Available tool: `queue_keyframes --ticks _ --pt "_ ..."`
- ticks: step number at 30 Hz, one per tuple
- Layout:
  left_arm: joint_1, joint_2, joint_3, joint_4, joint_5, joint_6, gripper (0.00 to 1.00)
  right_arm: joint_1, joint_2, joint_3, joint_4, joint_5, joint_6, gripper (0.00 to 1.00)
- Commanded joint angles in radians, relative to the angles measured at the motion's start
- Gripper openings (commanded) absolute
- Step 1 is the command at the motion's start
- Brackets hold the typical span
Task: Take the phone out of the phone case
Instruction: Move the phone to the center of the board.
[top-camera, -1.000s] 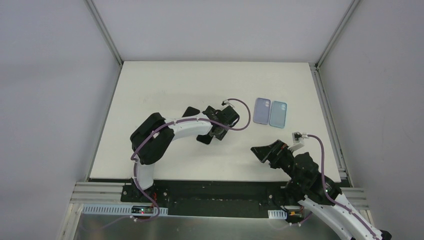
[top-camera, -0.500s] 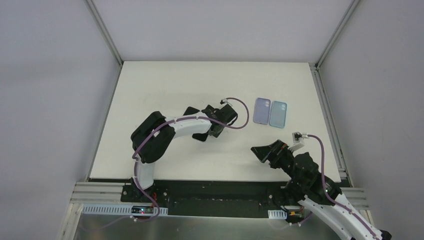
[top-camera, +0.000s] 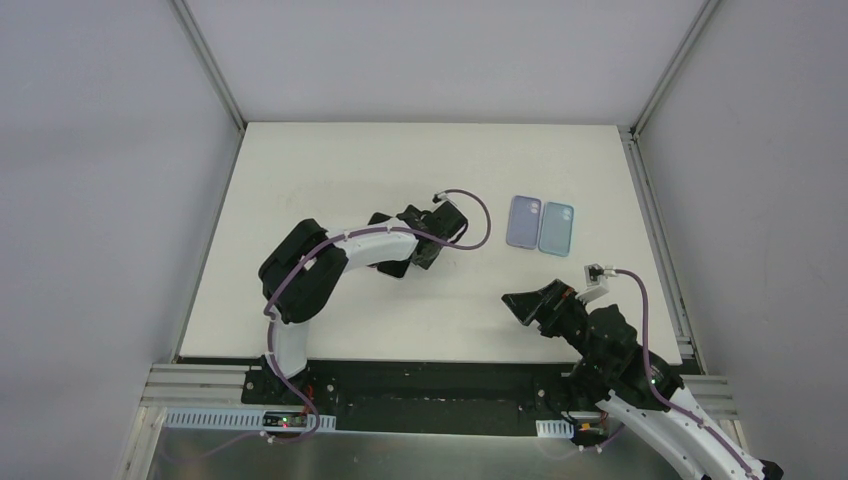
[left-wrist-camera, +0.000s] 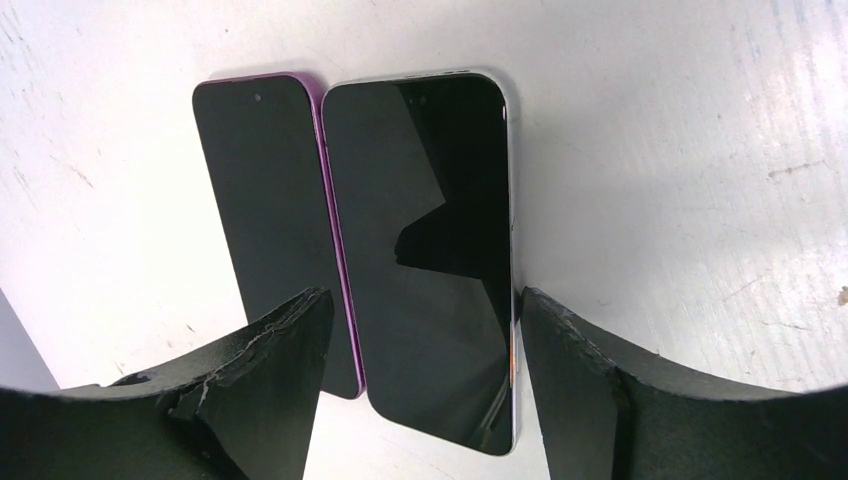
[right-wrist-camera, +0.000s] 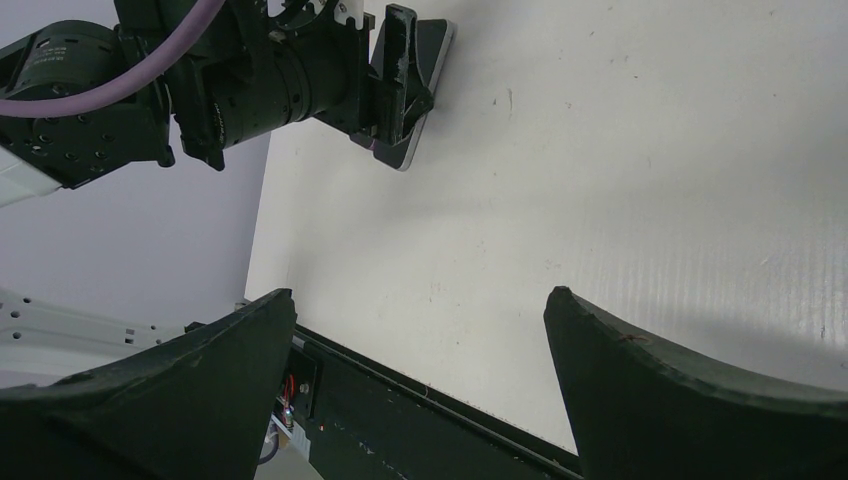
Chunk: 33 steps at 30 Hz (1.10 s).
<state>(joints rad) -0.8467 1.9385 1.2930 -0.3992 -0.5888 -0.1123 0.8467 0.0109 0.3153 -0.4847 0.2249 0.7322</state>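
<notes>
Left gripper (left-wrist-camera: 422, 300) astride a silver-edged phone (left-wrist-camera: 425, 230), purple-cased phone (left-wrist-camera: 265, 220) just beside it.
Both phones lie face up with long edges touching, mid-frame in the left wrist view, on the white tabletop (left-wrist-camera: 650, 150). The left jaws stand apart on either side of the silver-edged phone's lower end; whether they press it I cannot tell. The right gripper (right-wrist-camera: 420, 298) hangs at lower right of the top view, jaws wide apart. A lilac phone back (top-camera: 523, 221) and a teal phone back (top-camera: 556, 228) lie right of centre.

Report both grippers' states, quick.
Left gripper: jaws straddle the silver-edged phone; grip cannot be told.
Right gripper: open, empty.
</notes>
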Motion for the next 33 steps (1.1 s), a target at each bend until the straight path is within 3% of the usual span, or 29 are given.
queue_keyframes --ticks 1,20,28,33 --pt "0.031 0.015 0.009 -0.029 -0.029 0.015 0.69 -0.001 -0.048 0.011 -0.001 0.021 -0.002 0.99" --pt "0.089 0.006 0.014 -0.027 -0.025 -0.034 0.72 0.000 -0.031 0.003 0.018 0.021 -0.001 0.99" --pt "0.059 -0.118 -0.014 -0.016 -0.074 -0.069 0.88 -0.001 -0.011 0.014 0.034 0.004 -0.011 0.99" --pt "0.029 -0.213 -0.032 -0.011 -0.074 -0.087 0.91 0.000 -0.011 0.027 0.039 0.001 -0.016 0.99"
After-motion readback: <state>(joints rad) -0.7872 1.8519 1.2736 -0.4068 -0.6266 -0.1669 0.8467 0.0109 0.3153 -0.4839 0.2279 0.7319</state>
